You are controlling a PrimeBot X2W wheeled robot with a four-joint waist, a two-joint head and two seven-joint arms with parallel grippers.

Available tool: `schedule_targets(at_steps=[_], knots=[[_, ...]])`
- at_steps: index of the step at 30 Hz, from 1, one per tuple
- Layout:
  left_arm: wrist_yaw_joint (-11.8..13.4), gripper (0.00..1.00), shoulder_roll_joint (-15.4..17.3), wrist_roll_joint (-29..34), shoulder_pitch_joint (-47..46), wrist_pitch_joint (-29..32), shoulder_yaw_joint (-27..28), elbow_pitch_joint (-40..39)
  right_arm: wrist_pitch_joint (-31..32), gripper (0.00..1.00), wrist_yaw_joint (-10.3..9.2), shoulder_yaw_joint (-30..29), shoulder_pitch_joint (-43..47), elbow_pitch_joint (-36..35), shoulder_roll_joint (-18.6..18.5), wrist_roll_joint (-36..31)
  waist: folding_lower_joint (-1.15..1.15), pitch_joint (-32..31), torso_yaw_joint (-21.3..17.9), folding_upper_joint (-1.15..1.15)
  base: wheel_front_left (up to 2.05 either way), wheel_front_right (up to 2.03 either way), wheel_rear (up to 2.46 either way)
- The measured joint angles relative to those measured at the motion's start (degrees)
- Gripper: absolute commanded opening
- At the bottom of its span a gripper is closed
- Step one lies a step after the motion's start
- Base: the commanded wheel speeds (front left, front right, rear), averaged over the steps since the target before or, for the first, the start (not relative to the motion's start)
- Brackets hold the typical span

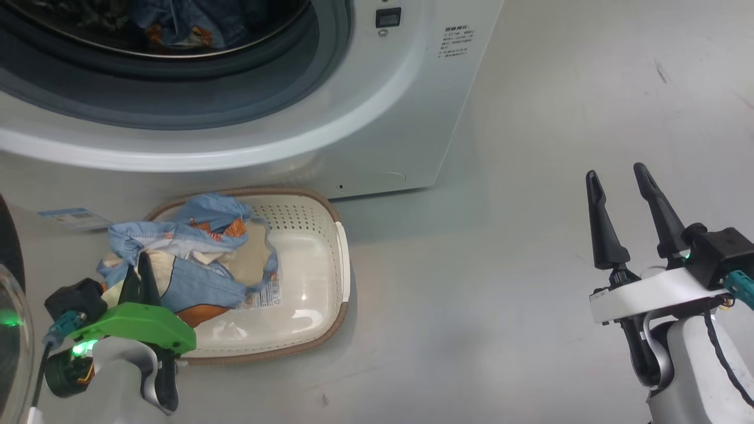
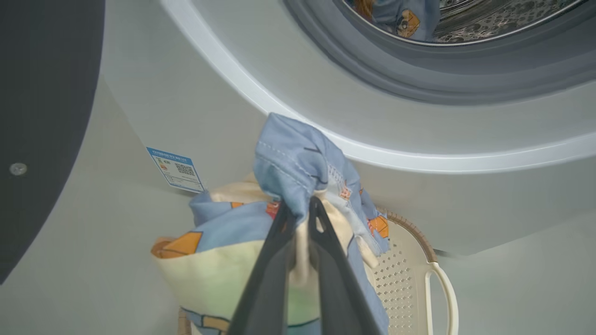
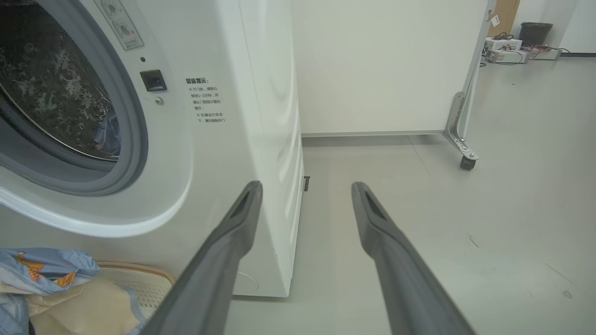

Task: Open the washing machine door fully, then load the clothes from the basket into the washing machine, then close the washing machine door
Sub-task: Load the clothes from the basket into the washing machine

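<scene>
Clothes [image 1: 194, 235], light blue with orange-brown figures and cream parts, lie bunched in the basket [image 1: 306, 227], and the left gripper [image 1: 139, 263] has its two dark fingers pressed together on a fold of them. From the head camera those fingers are half buried in the heap and the grip is hard to make out. The left wrist camera shows it plainly, with a blue fold standing up just past the fingertips and cream fabric squeezed between them. That wrist camera also takes in the door [image 2: 46, 116], a dark glossy slab standing open off to the gripper's left. A blue sticker [image 2: 177, 170] sits low on the washing machine [image 1: 383, 106] just beyond the cloth, and above the fingers is the grey gasket [image 2: 419, 70], with another printed piece [image 2: 400, 18] lying inside the drum. The right gripper [image 1: 615, 171] hangs over bare floor [image 1: 500, 265], well apart from the basket, its fingers spread wide. Its wrist camera adds the washer's side panel ahead of its left finger, printed warning text [image 3: 207, 100] beside the opening, and beyond the fingertips a white partition [image 3: 386, 70] on a caster [image 3: 465, 160]. The basket corner with the cloth lies low to that gripper's left.
</scene>
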Motion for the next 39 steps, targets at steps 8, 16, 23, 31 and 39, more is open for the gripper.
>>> schedule_targets(at_steps=[8,16,23,31,39], knots=[[0.01,0.0,-0.09,1.26,6.82,0.0,-0.6,-5.37,0.0,1.0,0.0,0.03,3.99,1.05,0.12,0.02,0.0,-6.67,0.35,0.0,0.0,0.0,0.0],[0.01,0.0,-0.22,2.74,13.59,0.0,-2.55,-10.42,0.0,1.0,0.0,0.01,8.7,1.88,0.01,0.1,0.0,-13.28,0.65,0.0,0.0,0.0,0.0],[0.13,0.0,-0.22,3.79,18.16,0.0,-3.25,-15.8,0.0,1.0,0.0,0.2,11.75,1.88,-0.13,0.21,0.0,-18.1,1.04,0.0,0.0,0.0,0.0],[0.69,0.0,-0.2,4.8,22.07,0.0,-4.02,-22.41,0.0,1.0,-0.01,0.24,14.18,1.85,-0.36,0.55,0.0,-21.71,1.59,0.0,0.0,0.0,0.0],[1.58,0.0,-0.18,4.87,25.98,0.0,-4.8,-26.87,0.0,1.0,-0.01,0.42,15.4,1.68,-0.44,0.56,0.0,-23.29,1.78,0.0,0.0,0.0,0.0]])
